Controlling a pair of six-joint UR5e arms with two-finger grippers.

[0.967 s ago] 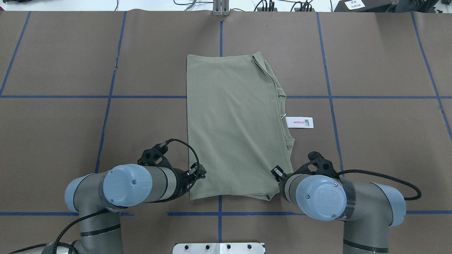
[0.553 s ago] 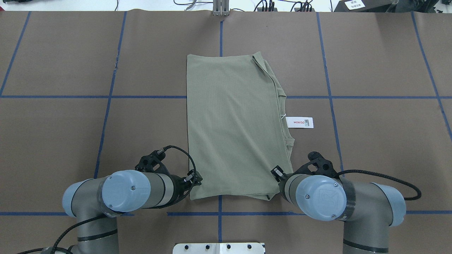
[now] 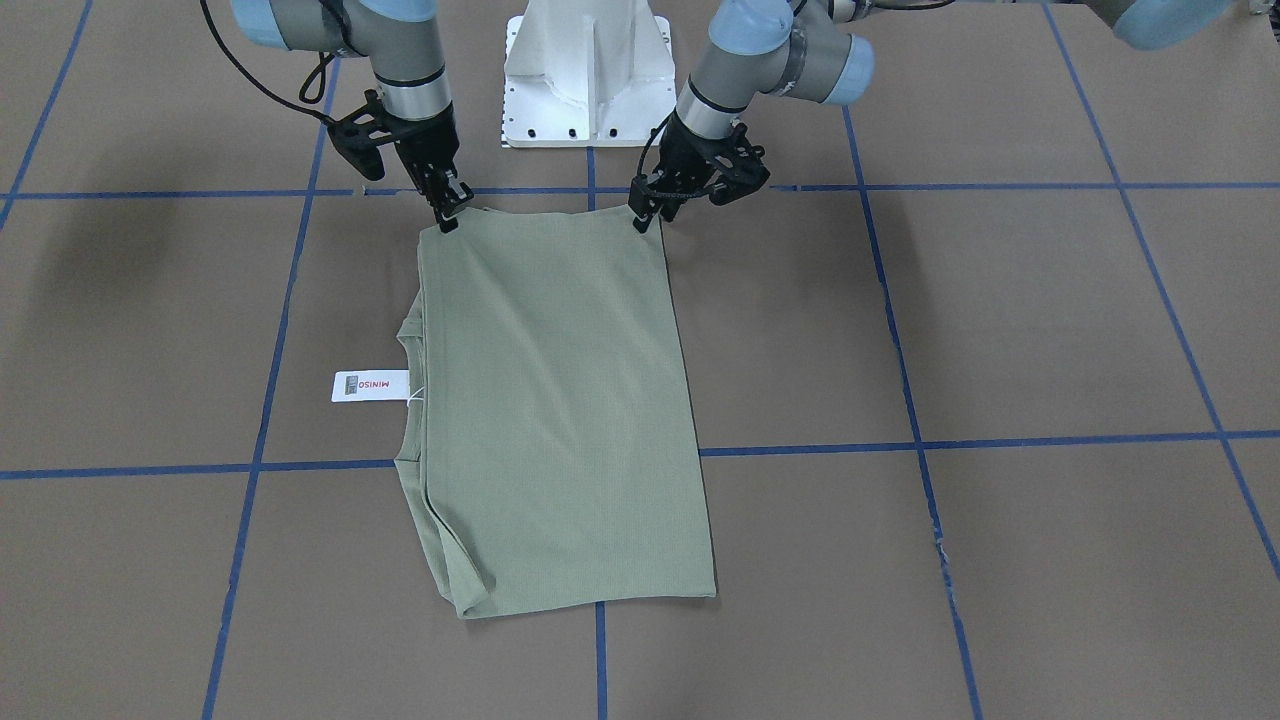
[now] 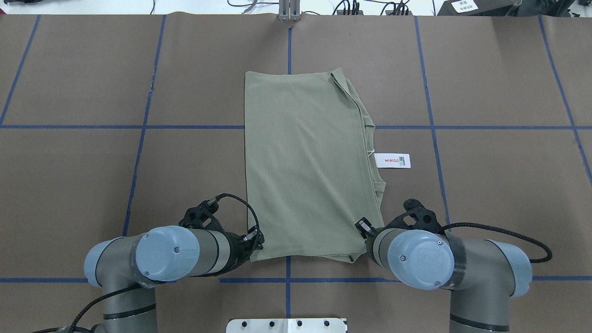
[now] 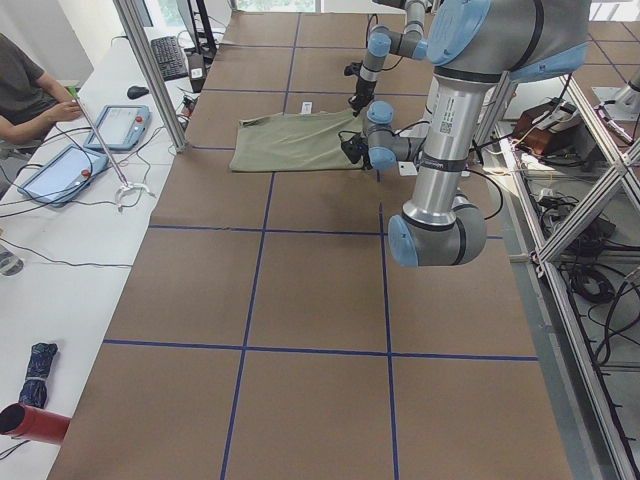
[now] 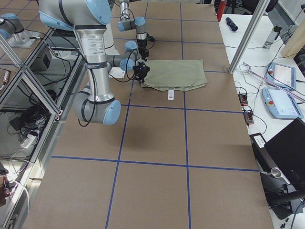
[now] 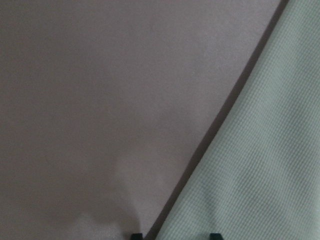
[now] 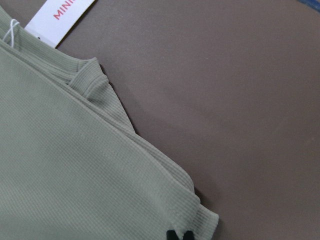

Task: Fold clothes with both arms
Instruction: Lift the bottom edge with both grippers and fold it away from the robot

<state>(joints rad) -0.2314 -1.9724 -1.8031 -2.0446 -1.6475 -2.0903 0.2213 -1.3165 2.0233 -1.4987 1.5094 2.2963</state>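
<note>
L gripper (image 7: 175, 236) tips cropped btm, blurry.

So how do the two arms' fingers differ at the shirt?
The right gripper has its fingers pinched together on a corner of the shirt; the left gripper has its fingers apart, astride the shirt's edge. The right gripper's corner is stacked layers, with the price tag on that side; the left gripper's is one smooth edge. Both sit at the shirt's robot-side corners.
</note>
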